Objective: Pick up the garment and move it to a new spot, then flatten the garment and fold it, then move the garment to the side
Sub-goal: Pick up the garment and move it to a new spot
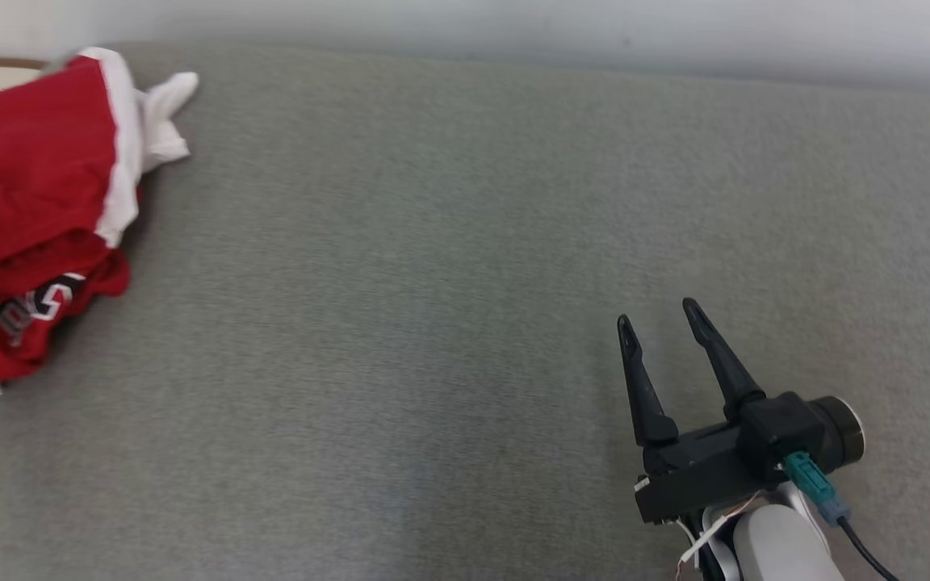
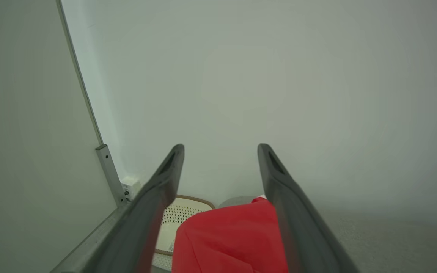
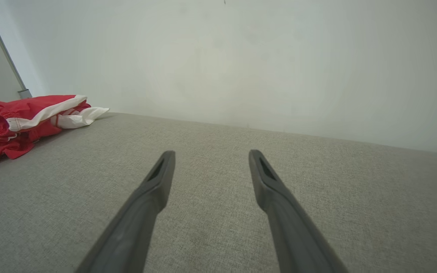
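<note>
The garment (image 1: 29,202) is a crumpled red piece with white trim and dark lettering, heaped at the far left of the grey fabric surface (image 1: 433,323). My right gripper (image 1: 659,315) hovers open over the lower right of that surface, far from the garment, nothing between its fingers. In the right wrist view the garment (image 3: 21,117) lies off to the left of the open right gripper (image 3: 211,155). In the left wrist view my left gripper (image 2: 220,148) stands open just above the red garment (image 2: 230,239), which shows between the bases of its fingers, untouched.
A pale wall (image 1: 513,32) runs along the far edge of the surface. A cream perforated basket (image 2: 180,216) with a brown rim sits behind the garment, beside a metal frame post (image 2: 110,170). The grey surface stretches bare between the garment and my right gripper.
</note>
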You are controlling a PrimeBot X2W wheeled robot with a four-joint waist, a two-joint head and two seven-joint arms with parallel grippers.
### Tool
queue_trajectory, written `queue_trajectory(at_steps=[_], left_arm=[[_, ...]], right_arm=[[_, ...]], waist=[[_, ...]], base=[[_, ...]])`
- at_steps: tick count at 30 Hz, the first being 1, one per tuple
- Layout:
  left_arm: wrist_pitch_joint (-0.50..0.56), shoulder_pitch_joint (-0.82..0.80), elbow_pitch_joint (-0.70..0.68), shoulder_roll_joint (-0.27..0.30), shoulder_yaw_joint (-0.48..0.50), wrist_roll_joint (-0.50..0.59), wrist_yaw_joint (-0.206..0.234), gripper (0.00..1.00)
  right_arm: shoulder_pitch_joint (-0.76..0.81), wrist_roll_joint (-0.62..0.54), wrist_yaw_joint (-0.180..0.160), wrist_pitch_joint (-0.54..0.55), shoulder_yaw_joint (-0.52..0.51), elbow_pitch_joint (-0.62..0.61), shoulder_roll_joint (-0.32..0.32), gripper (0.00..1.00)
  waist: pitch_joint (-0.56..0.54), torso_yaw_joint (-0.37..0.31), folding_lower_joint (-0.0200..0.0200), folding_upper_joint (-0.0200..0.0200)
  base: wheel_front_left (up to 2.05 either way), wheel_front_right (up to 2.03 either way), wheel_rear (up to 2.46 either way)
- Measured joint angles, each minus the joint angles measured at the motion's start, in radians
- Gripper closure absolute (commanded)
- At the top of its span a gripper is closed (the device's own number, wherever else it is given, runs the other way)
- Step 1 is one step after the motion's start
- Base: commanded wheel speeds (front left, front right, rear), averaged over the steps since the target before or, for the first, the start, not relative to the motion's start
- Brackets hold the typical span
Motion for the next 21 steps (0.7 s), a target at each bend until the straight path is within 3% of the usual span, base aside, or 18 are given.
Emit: queue_trajectory(at_steps=[12, 21], left_arm=[[0.09, -0.128, 0.325, 0.064, -0.031, -0.037, -0.05, 0.0], [0.207, -0.181, 0.51, 0.096, -0.096, -0.04, -0.063, 0.0]], right_arm=[[-0.03, -0.007, 0.0, 0.0, 0.011, -0.029, 0.0, 0.0], [-0.041, -0.007, 0.0, 0.0, 0.013, -0.035, 0.0, 0.0]], waist=[[0.097, -0.105, -0.0002, 0.0], [0.137, -0.15, -0.0001, 0.0]], base=[[0.0, 0.0, 0.0], [0.0, 0.0, 0.0]])
